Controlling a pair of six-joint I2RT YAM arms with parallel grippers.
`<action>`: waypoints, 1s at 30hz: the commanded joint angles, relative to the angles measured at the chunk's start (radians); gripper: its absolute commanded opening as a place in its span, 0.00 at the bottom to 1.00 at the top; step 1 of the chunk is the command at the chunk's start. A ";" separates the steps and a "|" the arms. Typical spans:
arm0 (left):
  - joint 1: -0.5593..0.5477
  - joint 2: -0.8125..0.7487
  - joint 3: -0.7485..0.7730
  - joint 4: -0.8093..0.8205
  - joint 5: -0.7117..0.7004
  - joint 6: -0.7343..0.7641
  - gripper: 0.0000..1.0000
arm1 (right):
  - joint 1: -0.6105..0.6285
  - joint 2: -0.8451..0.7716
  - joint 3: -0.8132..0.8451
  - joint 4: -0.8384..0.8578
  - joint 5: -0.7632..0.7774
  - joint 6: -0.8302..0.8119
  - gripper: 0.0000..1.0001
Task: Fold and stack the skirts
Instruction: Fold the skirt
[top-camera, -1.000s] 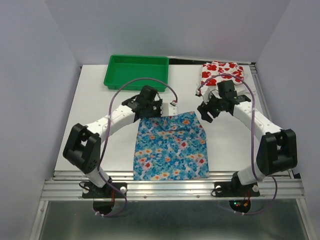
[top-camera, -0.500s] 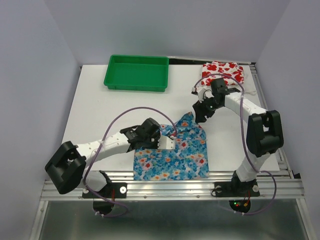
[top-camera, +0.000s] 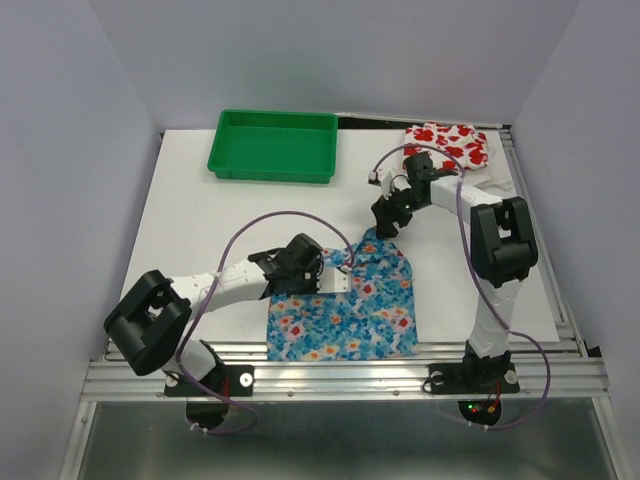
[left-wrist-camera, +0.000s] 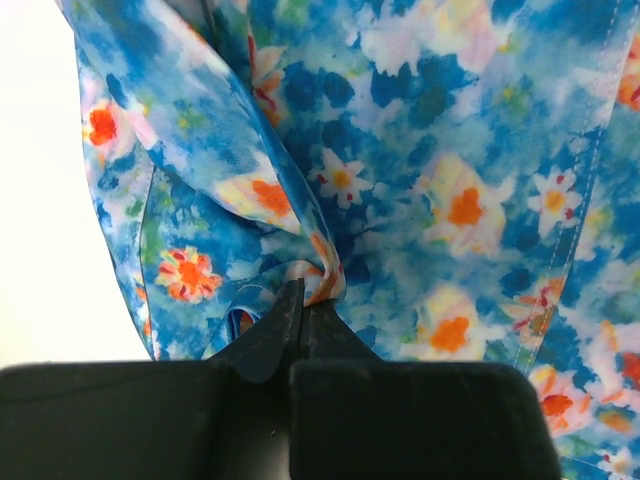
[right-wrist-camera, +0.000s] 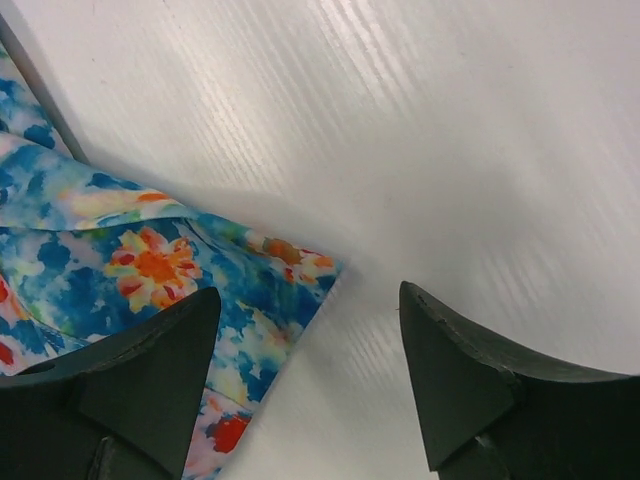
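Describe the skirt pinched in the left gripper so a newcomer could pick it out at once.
On the white table, look to the middle of the near edge. The blue skirt lies there, part of it bunched in the left gripper. Its small white and orange flowers set it apart from the white, red-flowered skirt at the far right corner.

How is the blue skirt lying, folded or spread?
Partly folded: the left gripper holds one corner bunched over the blue skirt; the rest lies flat.
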 joint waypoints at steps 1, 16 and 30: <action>0.032 -0.001 0.031 0.023 0.022 -0.001 0.00 | 0.029 0.021 0.025 -0.006 -0.045 -0.126 0.75; 0.297 0.159 0.310 -0.065 0.098 -0.064 0.00 | 0.006 -0.027 0.068 0.008 0.051 -0.058 0.01; 0.503 0.574 1.024 -0.126 -0.039 -0.129 0.00 | -0.091 -0.062 0.302 0.101 0.150 0.033 0.01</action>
